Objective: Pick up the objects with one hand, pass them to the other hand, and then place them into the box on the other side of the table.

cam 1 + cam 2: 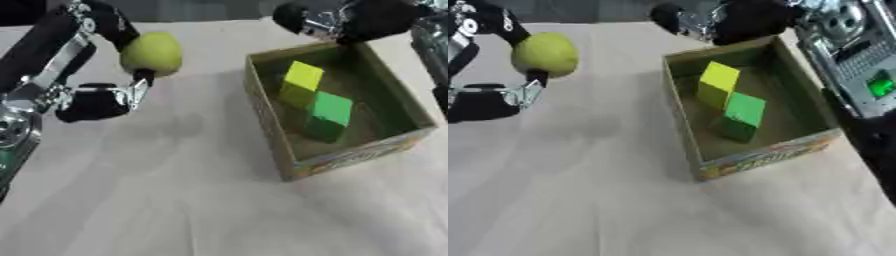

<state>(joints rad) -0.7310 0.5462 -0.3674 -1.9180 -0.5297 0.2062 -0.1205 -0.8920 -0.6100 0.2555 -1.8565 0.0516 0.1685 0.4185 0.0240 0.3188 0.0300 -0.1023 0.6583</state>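
While my left hand (96,95) hangs above the pale table (175,200) on its left side, its fingers are curled round a yellow-green round fruit (153,52), which sits clear of the tabletop and casts a soft shadow below. The cardboard box (350,157) stands open on the right part of the table, well apart from the fruit. Inside it a yellow block (303,80) and a green block (330,112) lie touching each other on the box floor. My right hand (337,20) shows at the box's far rim, dark and bunched; I cannot tell whether its fingers are curled or straight.
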